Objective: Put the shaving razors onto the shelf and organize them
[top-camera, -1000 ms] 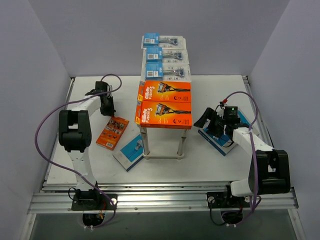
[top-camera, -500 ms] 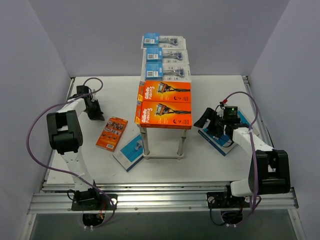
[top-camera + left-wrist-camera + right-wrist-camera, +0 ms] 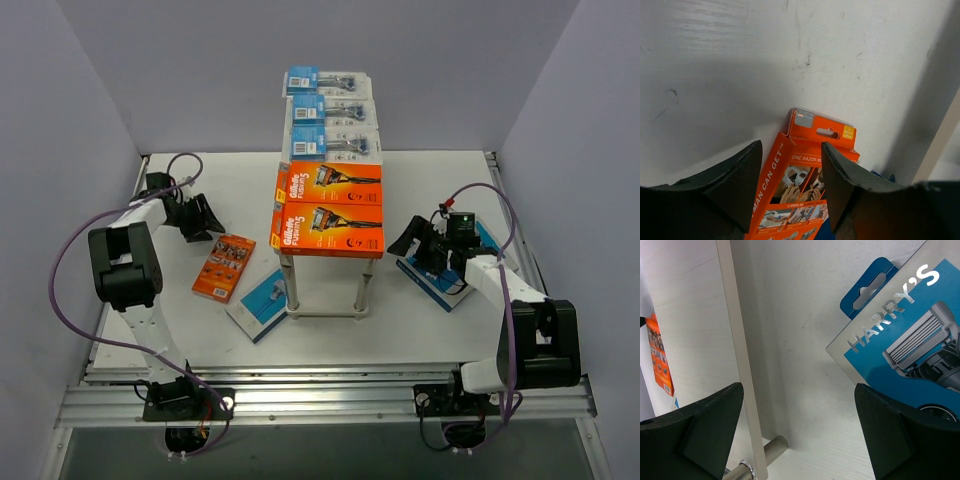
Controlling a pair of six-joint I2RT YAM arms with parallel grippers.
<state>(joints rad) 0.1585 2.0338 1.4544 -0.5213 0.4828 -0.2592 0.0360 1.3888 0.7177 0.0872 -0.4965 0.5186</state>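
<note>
Top view, done: the shelf (image 3: pixel 289 285) at mid-worktop carries three blister packs (image 3: pixel 332 112) toward the far edge and two orange boxes (image 3: pixel 330 228) toward the near edge, in one tidy row.
Top view, left to do: three packs lie flat on the worktop (image 3: pixel 200 335): a loose orange box (image 3: pixel 223 266) toward the left edge, a blue-and-white box (image 3: pixel 260 303) by the shelf legs, and a Harry's box (image 3: pixel 445 292) toward the right edge. I judge the task past halfway.
Left wrist view: the left gripper (image 3: pixel 790 180) is spread open and empty. It frames the loose orange box (image 3: pixel 807 185), glossy card with its hang-tab end pointing away.
Right wrist view: the right gripper (image 3: pixel 800 430) is wide open and empty. The Harry's box (image 3: pixel 910 345) is blue with a razor-head picture.
</note>
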